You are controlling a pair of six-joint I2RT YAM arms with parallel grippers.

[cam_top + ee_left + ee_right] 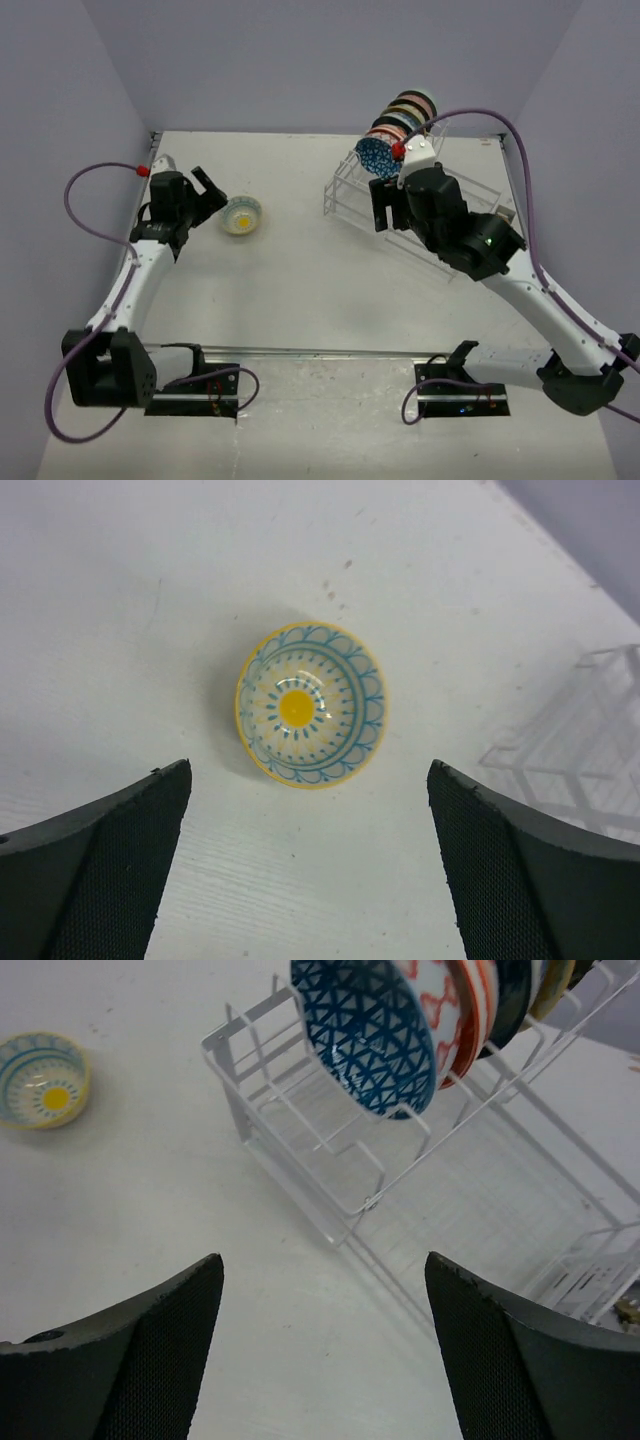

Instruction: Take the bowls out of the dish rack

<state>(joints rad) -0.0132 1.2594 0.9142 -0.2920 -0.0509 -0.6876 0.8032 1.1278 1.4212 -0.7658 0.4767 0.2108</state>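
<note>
Left gripper (212, 187) – jaws spread wide, nothing held – hovers just left of yellow-centred bowl (242, 215), upright on table (300, 280). Right gripper (322, 1258) (also spread, empty) faces dish rack (300, 1150), far right – other bowls (400, 125) stand on edge in its slots.

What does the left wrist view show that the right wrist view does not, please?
Left wrist only: the left gripper, open. Right wrist only: the right gripper, open, plus the blue net bowl and red-orange bowl standing on edge in the dish rack. Both: the yellow-centred bowl upright on the table, and part of the rack.
</note>
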